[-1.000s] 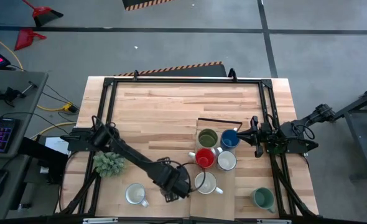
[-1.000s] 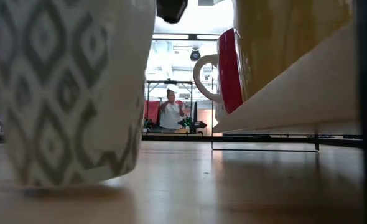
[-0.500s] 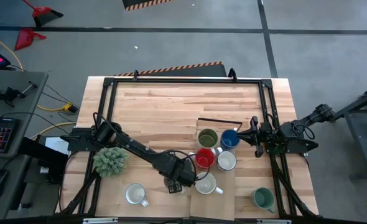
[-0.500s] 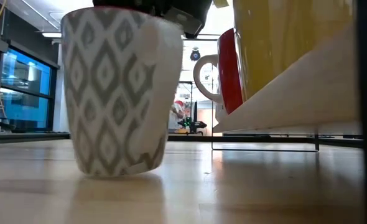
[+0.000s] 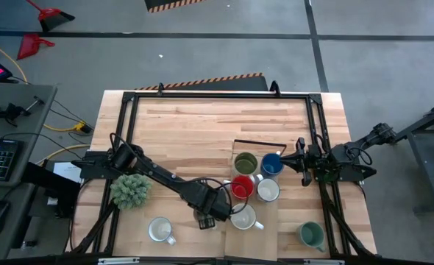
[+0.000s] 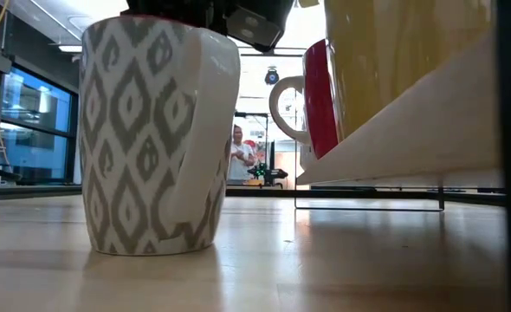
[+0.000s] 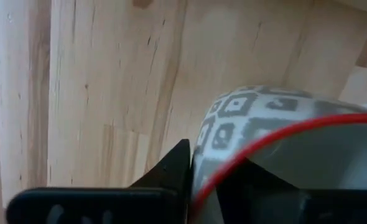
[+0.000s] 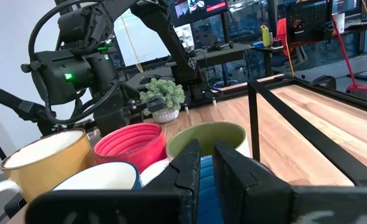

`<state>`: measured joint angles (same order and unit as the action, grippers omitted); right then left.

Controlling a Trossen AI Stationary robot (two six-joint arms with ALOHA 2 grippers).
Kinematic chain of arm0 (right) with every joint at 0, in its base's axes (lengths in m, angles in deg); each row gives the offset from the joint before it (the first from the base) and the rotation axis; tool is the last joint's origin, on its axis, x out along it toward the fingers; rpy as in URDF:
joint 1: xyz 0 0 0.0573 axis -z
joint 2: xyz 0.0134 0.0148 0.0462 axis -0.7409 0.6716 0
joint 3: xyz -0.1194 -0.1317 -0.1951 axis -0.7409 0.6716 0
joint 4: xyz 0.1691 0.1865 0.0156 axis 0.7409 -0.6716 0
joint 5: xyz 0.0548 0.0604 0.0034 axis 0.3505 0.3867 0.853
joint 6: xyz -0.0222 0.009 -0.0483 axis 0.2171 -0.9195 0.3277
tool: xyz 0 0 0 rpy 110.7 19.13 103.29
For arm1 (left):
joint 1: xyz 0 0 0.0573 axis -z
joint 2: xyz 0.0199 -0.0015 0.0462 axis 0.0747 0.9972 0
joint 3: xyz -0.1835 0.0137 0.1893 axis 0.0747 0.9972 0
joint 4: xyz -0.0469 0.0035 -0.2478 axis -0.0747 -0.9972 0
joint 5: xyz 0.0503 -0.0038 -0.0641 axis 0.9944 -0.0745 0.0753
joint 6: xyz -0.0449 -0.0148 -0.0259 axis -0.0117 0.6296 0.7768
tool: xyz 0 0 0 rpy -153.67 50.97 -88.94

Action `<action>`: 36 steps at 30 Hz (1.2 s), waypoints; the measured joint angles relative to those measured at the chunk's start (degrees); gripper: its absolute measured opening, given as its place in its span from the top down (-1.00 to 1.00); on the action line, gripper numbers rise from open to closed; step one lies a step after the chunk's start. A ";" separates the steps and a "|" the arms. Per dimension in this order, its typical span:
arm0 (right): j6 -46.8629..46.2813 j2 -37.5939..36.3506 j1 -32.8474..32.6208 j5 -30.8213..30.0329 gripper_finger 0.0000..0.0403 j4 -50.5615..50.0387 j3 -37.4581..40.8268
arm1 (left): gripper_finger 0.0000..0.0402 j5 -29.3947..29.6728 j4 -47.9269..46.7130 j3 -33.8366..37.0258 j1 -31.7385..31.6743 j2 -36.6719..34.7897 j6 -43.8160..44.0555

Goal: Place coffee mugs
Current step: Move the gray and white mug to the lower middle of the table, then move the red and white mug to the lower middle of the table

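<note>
Left gripper point(image 5: 215, 213) at the patterned mug point(image 6: 156, 139) near the table's point(image 5: 195, 125) front edge; one finger point(image 7: 168, 171) outside the rim, grip unclear. Right gripper point(image 5: 302, 163) waits beside the blue mug point(image 5: 271, 163), state unclear.

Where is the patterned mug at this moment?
In the high view, the patterned mug stands near the table's front edge, in front and to the left of the red mug, with the left gripper at its rim.

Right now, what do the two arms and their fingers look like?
Both arms are dark, slim and jointed, with black cables looped along them. The left gripper has a boxy black wrist block; its flat black fingers taper to a point. The right gripper has matching blunt black fingers. No markings show.
</note>
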<state>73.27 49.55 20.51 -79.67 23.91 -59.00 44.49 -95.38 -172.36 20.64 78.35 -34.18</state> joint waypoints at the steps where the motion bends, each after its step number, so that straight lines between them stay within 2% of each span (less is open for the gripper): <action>1: 0.00 0.00 -0.01 0.00 0.85 0.00 0.00 | 0.68 -0.01 0.02 0.00 0.00 0.00 0.02; 9: 0.00 0.00 -0.01 0.00 0.85 -0.01 0.00 | 0.37 -0.14 -0.01 0.00 -0.58 -0.04 1.07; 14: 0.00 0.01 0.00 0.00 0.85 -0.02 0.00 | 0.24 -0.85 -1.07 -0.09 -1.36 -1.17 1.01; 24: 0.23 0.74 0.01 0.01 0.85 -0.07 0.00 | 0.20 -3.22 -5.19 -0.09 -1.73 -4.71 -0.24; 36: 0.42 1.11 -0.01 0.01 0.85 -0.05 0.00 | 0.20 -1.82 -8.07 -0.07 -1.52 -13.58 -0.63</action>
<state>73.68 50.66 20.50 -79.66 23.86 -59.00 42.67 -103.44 -172.44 19.12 64.77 -34.81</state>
